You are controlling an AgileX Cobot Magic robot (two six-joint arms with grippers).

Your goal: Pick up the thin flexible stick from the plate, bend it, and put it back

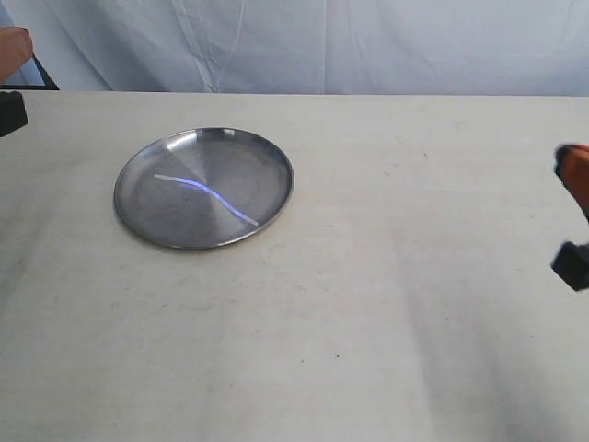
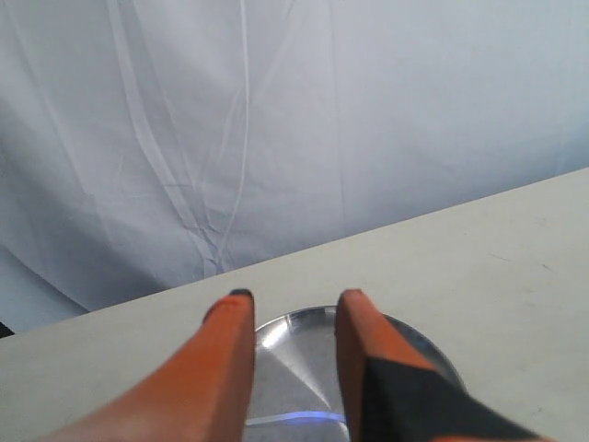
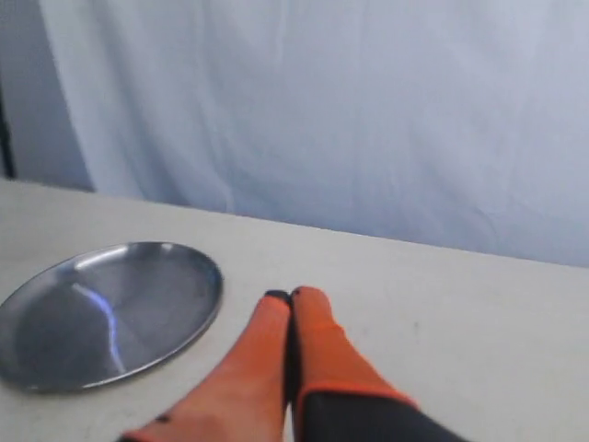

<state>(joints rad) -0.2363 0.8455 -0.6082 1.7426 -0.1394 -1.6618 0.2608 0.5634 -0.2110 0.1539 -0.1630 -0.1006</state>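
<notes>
The round silver plate [image 1: 147, 216] lies on the table at the left of the exterior view. The thin flexible stick [image 1: 206, 191], whitish with a blue glint, rests across it in a gentle curve. My left gripper [image 2: 293, 300] is open, its orange fingers apart to the left of the plate [image 2: 304, 327], and the stick [image 2: 299, 417] shows between them, untouched. My right gripper [image 3: 290, 296] is shut with nothing in it, hovering over bare table beside the plate [image 3: 198, 304]. The stick [image 3: 106, 320] is also seen from there. In the exterior view the right gripper [image 1: 574, 175] only peeks in at the right edge.
A white cloth backdrop [image 1: 368, 46] hangs behind the table's far edge. The beige tabletop [image 1: 386, 304] stretches wide between plate and right arm. A dark part of the left arm [image 1: 11, 112] sits at the far left edge.
</notes>
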